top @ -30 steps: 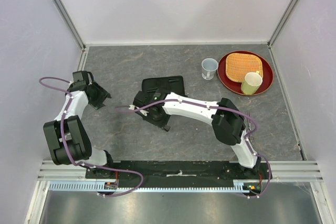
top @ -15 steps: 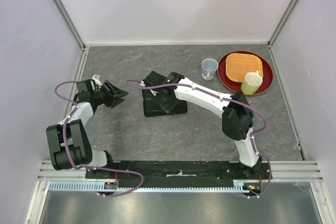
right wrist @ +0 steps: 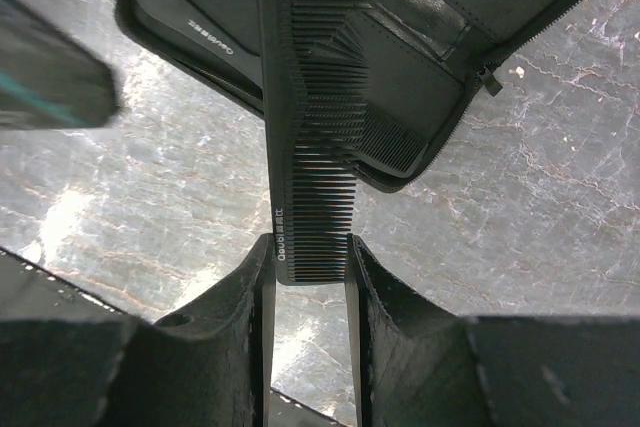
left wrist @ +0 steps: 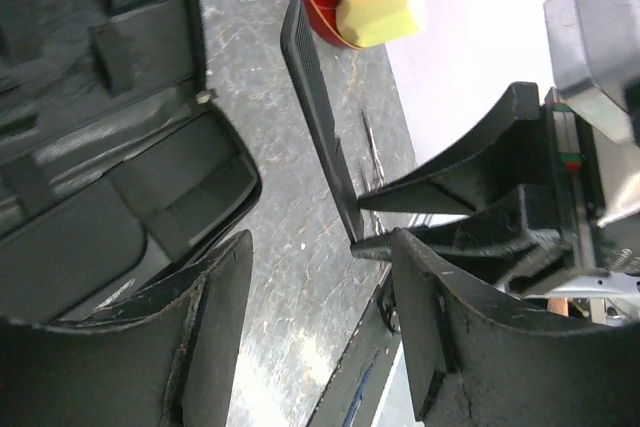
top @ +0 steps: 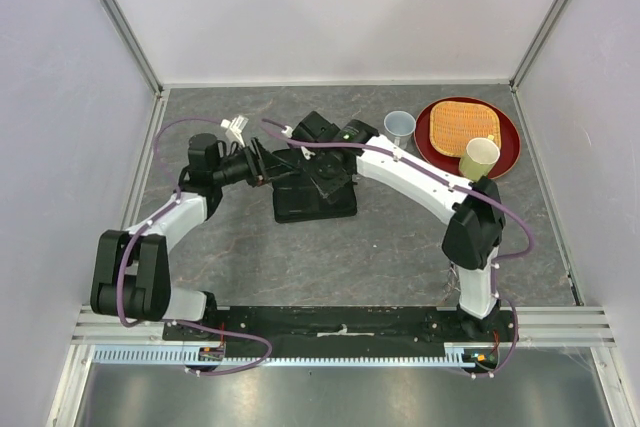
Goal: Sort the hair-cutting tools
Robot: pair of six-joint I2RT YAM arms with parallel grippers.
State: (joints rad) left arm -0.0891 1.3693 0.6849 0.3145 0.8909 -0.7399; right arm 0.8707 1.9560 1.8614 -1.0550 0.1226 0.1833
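A grey marbled table (top: pixel 400 247) carries an open black case (top: pixel 315 205). The right gripper (right wrist: pixel 308 259) is clamped on one end of the plain comb (right wrist: pixel 300 127), which reaches out over the case. White lettering on its spine is too small to read. The handled comb (right wrist: pixel 200 27), also printed in white, lies on the case. The left gripper (left wrist: pixel 320 247) stands open and empty.

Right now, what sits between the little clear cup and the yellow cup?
The red plate and its woven orange mat, shown in the top view.
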